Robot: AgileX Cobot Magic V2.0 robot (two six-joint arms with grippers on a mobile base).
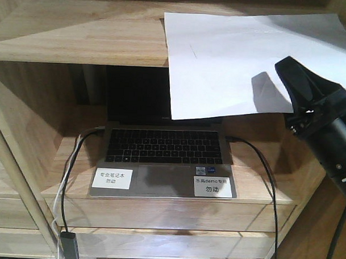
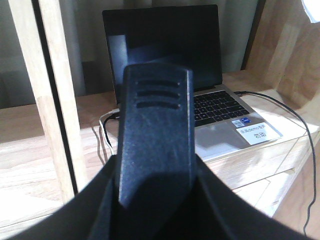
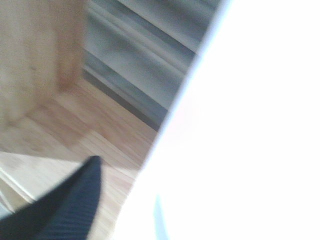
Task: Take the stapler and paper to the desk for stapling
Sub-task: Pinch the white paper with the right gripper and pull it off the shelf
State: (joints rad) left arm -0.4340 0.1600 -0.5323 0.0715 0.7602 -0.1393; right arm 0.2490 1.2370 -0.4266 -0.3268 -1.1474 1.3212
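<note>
Pickup step in progress: right end effector (image 1: pixel 296 91) is holding the paper (image 1: pixel 232 57) in the air in front of the shelves (left end effector (image 2: pixel 155 125) closure undeterminable); next is carrying it toward the counter.

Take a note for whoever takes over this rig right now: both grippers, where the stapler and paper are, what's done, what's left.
Grippers: the right gripper is at the lower right edge of the paper; whether it has closed on the sheet cannot be told. The left gripper faces the laptop with nothing seen in it; open or shut is unclear.
Things: the paper is held up by the right gripper, in front of the upper shelf and the laptop. The stapler and desk are out of view.
Done: nothing delivered.
Left: find the stapler, bring it and the paper to the desk.
</note>
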